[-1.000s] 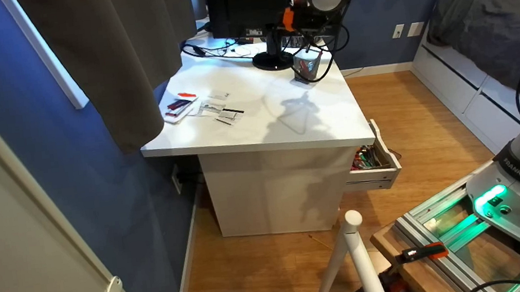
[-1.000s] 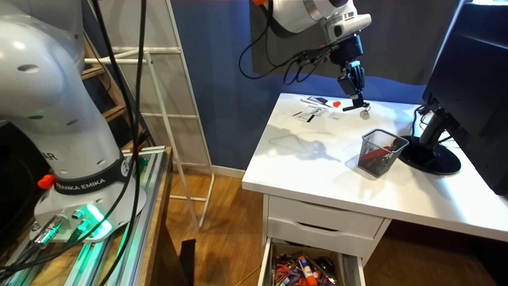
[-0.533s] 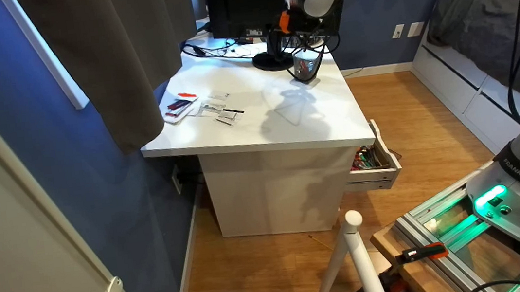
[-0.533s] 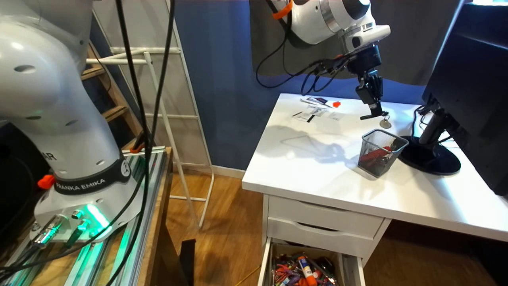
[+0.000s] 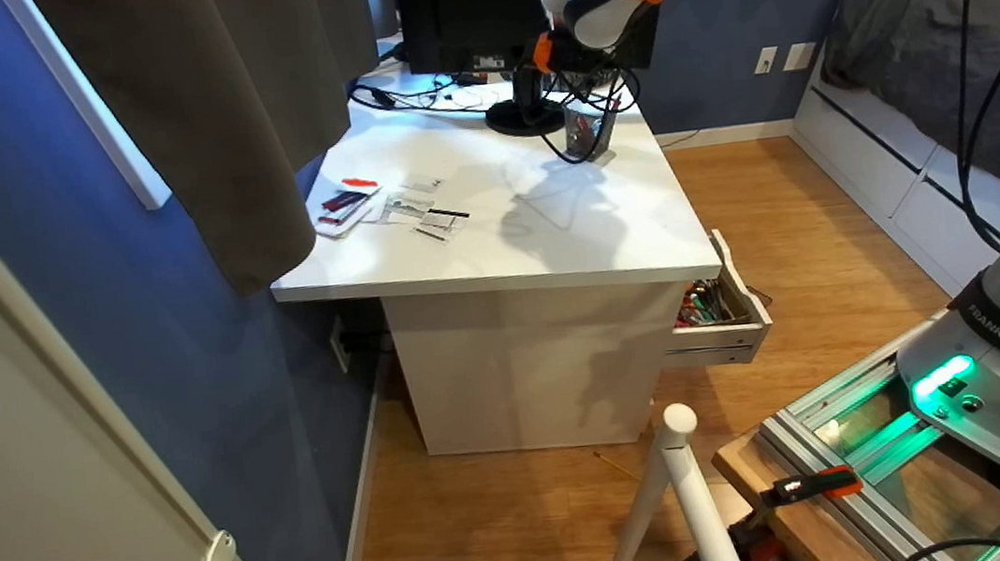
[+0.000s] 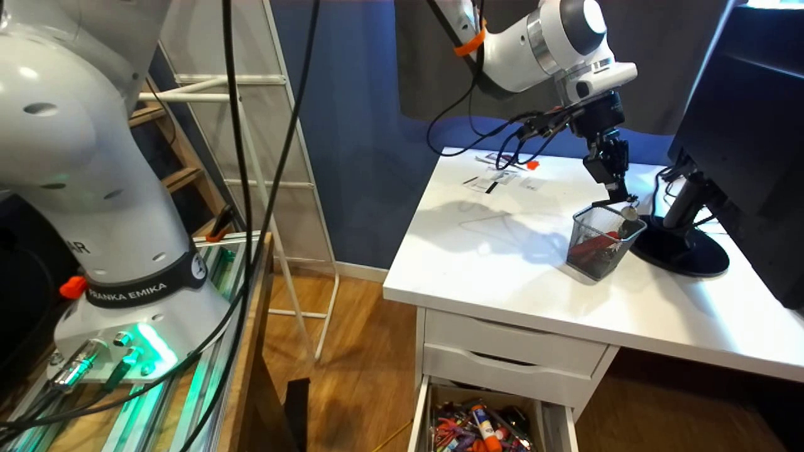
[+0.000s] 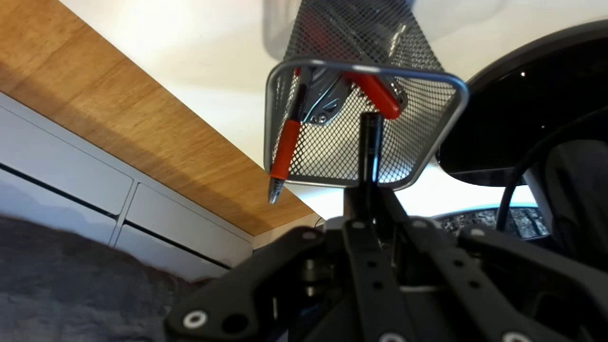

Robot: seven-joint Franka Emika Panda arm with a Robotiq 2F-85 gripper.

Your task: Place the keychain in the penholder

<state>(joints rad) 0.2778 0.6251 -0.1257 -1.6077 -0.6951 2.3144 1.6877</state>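
Above the mouth of the penholder (image 7: 332, 156), the likeliest mishap is a poor release: the keychain (image 7: 371, 145) juts crosswise rather than pointing down, so if let go off-centre, one end could catch the rim and send it onto the desk (image 6: 477, 270). A red pen (image 7: 287, 149) leaning out past the rim might be another snag, and a red-ended object (image 7: 375, 92) inside takes up some of the space. Going too low could let the gripper (image 6: 618, 192) bump the penholder and topple it (its mesh looks light, though the contents may steady it).

The jaws are all but closed, parted only by the keychain's dark rod, which they pinch, it seems, nearer one end. In the wrist view the rod reaches out from between their tips over the mouth; in an exterior view a pale round tag (image 6: 630, 213) dangles just beside the tips. Whether that tag hangs within the rim or behind it, I cannot tell.
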